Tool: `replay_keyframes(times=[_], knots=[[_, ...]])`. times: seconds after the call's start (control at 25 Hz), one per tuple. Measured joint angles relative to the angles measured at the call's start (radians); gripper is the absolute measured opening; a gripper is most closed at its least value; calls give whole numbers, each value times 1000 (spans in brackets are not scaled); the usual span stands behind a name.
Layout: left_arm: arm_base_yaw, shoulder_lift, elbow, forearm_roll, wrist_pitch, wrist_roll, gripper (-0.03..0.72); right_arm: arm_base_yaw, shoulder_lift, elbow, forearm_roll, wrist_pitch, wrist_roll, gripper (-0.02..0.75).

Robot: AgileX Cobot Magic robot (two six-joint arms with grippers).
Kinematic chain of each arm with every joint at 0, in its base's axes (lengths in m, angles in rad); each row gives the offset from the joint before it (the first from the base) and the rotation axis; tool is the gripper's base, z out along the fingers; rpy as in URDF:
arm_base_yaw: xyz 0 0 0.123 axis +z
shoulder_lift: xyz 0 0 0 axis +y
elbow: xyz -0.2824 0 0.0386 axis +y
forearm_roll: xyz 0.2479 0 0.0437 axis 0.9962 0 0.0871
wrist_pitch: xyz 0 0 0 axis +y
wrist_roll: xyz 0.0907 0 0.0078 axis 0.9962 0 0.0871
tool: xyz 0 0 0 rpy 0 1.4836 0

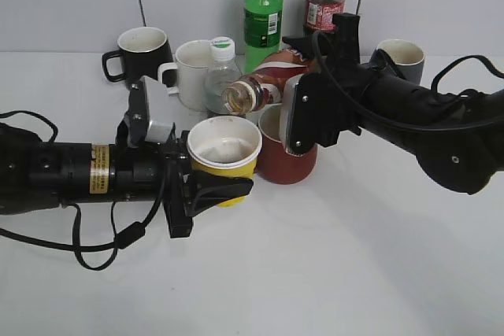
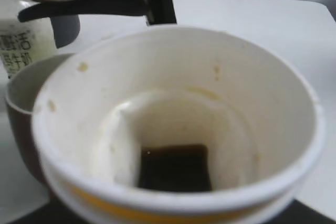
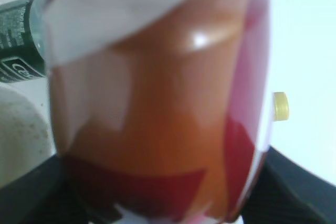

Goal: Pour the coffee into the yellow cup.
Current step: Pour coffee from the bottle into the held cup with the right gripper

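Both arms' fingers clamped

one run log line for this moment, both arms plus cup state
left gripper: shut on yellow cup | right gripper: shut on coffee bottle, tipped, mouth over cup | cup: some coffee at bottom

A small yellow paper cup with white rim and stained white inside is seen at centre; dark brown coffee is pooled within. A red-brown, white-swirled label is borne by the curvy glass bottle.

Your right wrist view is a blur: coffee bottle fills it, edges cut off. Right gripper's fingertips visible at bottom corners.
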Motion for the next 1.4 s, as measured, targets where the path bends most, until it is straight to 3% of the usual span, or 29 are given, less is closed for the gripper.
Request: replay_keyframes(times=[1.4], knots=[[1,-2,12,76,-2,0,353,0,0,-1,-47,-54,-132,512]])
